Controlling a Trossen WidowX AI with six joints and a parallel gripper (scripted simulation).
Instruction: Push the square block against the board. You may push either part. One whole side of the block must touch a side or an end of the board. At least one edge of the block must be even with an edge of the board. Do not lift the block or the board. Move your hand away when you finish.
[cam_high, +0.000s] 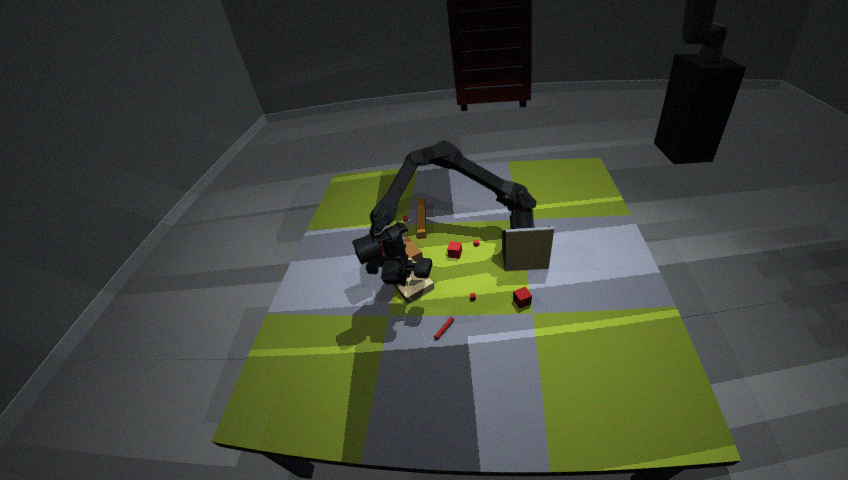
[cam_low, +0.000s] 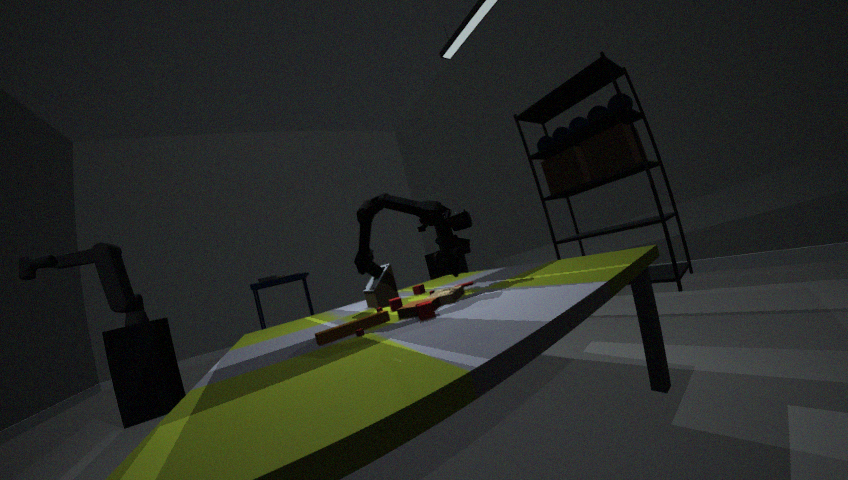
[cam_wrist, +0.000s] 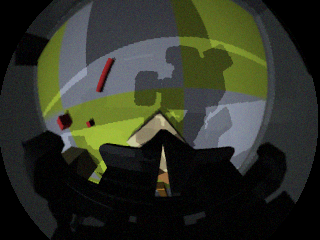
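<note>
A pale tan square block (cam_high: 418, 290) (cam_low: 443, 292) (cam_wrist: 155, 131) lies flat on the table, left of centre. My gripper (cam_high: 409, 275) (cam_low: 448, 273) (cam_wrist: 163, 132) is shut and empty. It is low over the block's far edge, and I cannot tell whether it touches the block. A short brown block (cam_high: 412, 246) (cam_low: 411, 309) sits just behind the gripper. The long brown board (cam_high: 420, 217) (cam_low: 351, 328) lies flat farther back, apart from both blocks. In the wrist view only a corner of the pale block shows ahead of the fingers.
A grey upright panel (cam_high: 527, 248) (cam_low: 380, 284) stands by the arm's base. Red cubes (cam_high: 454, 249) (cam_high: 521, 296) and small red bits (cam_high: 472, 296) lie to the right. A red stick (cam_high: 443, 327) (cam_wrist: 104, 75) lies in front. The table edges are far off.
</note>
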